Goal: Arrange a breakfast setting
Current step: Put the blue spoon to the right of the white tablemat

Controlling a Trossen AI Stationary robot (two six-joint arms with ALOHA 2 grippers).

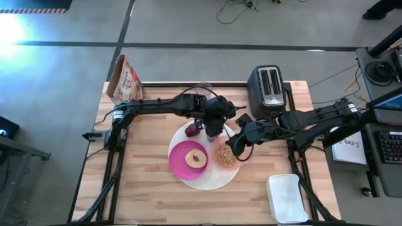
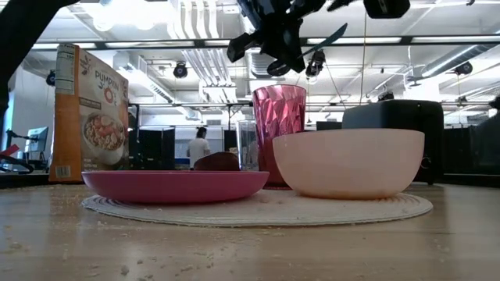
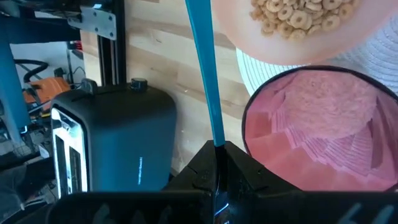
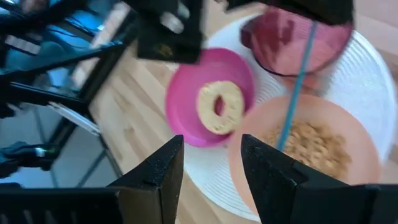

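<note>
The left gripper [image 1: 217,120] hangs over the pink tumbler [image 2: 279,125], fingers clamped on the teal-handled spoon [image 3: 205,68], whose handle slants up above the peach bowl [image 2: 349,161] of cereal [image 4: 311,146]. The right gripper [image 4: 211,171] hovers above the bowl's far rim, fingers apart and empty. The bagel [image 4: 220,107] sits on the magenta plate [image 1: 182,160], all on the white placemat [image 1: 213,182] on the counter [image 1: 151,194].

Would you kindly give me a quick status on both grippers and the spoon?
Left gripper shut on spoon, above tumbler. Right gripper open, empty, over bowl of cereal. Nothing blocking.
</note>
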